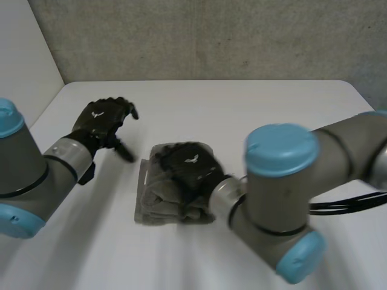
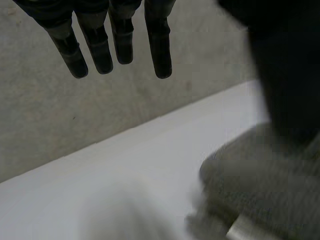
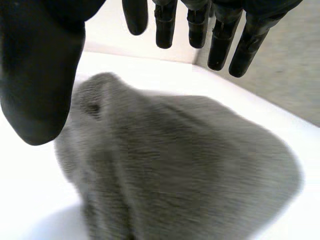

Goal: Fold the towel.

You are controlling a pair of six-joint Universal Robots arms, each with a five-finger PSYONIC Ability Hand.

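Right hand (image 1: pixel 187 169) above towel (image 1: pixel 152 207) (grey, bundled)

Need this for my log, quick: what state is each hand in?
Left hand: open, holding nothing, off the towel.
Right hand: open, fingers straight over the towel, not gripping it.

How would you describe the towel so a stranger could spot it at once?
Start at the white table; near its middle, beneath the right robot hand, lies the towel. It is a grey, fuzzy, folded bundle, the only cloth there; the left robot hand is open, apart from it.
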